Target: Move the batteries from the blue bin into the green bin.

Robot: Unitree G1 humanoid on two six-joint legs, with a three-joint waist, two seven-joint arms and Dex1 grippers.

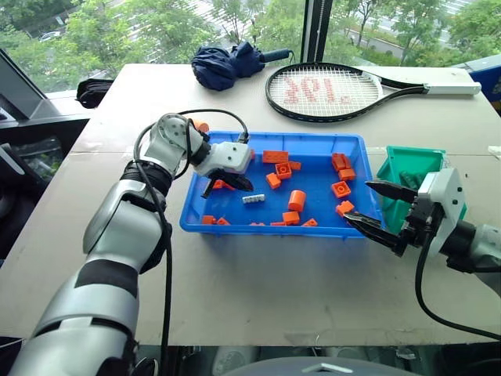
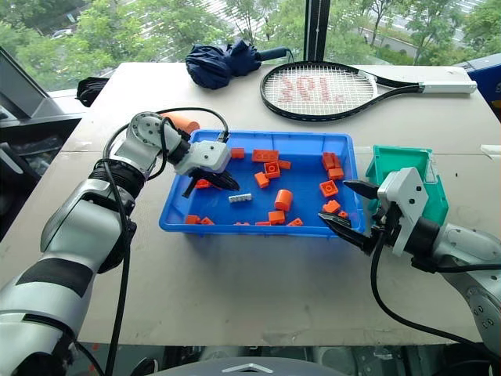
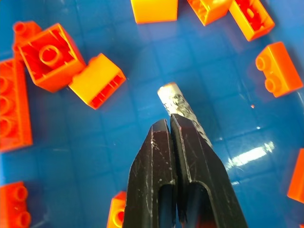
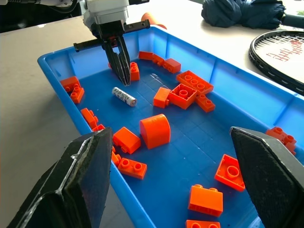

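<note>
One silver-grey battery lies flat on the floor of the blue bin, left of middle. My left gripper points down into the bin, shut, with nothing between its fingers. In the left wrist view its tips sit just over one end of the battery, which rests on the floor beside them. My right gripper stands open at the blue bin's right rim, empty. The green bin stands just right of the blue bin, behind the right gripper.
Several orange bricks and a big orange cylinder are scattered in the blue bin. A tennis racket and a folded dark umbrella lie at the table's far side. A black bag sits off the table's left corner.
</note>
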